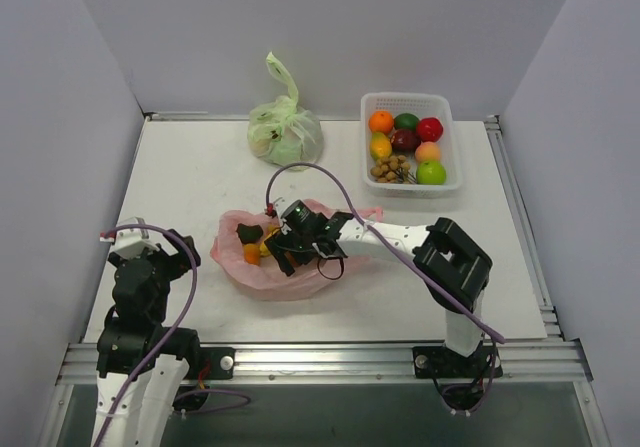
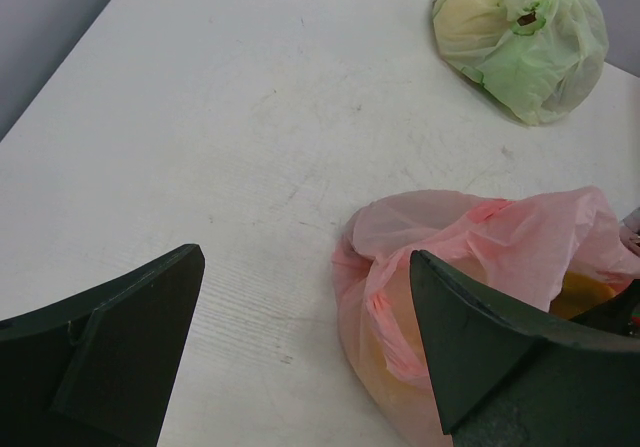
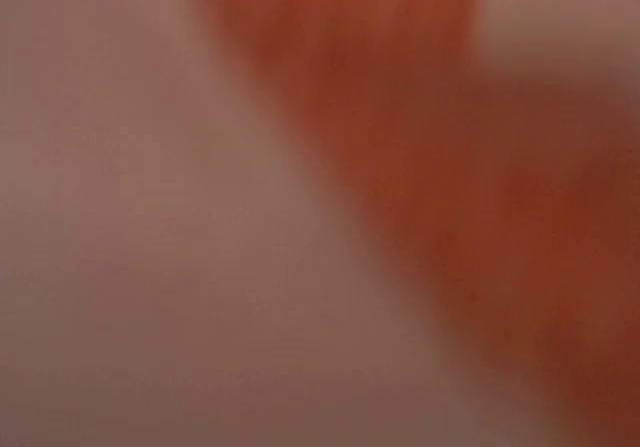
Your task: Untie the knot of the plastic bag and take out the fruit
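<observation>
Your right gripper (image 1: 285,249) is buried in the mouth of the pink bag (image 1: 305,277). Its jaws are apart, but you cannot tell whether they are moving or clamped on something: its own camera gives only an orange and pink blur, which suggests the lens is pressed close against something inside. Your left gripper (image 2: 305,257) hangs with its jaws wide apart and nothing between them, parked by the near left corner of the table (image 1: 200,177). It is apart from the bag, probably to leave the right arm room, yet near enough to pin the plastic if the bag drags. The bag lies slumped in the middle of the table with its opening facing up, and the right arm reaches across it to get inside. The green bag (image 1: 285,132) stands tied at the back, well apart and no part of this job. The basket (image 1: 405,96) at the back right holds a heap of colourful produce (image 1: 405,142), so it looks like the place for whatever you lift out. In the pink bag's mouth the fruit (image 1: 255,245) shows: a dark piece (image 1: 248,233), an orange piece (image 1: 252,254) and a bit of yellow beside them. No knot is visible, and one twisted handle loop (image 2: 385,317) lies slack on the bag's side, so the untying looks done and taking out is the step in hand. Thin film may lift with the fruit, so grip the fruit alone.
</observation>
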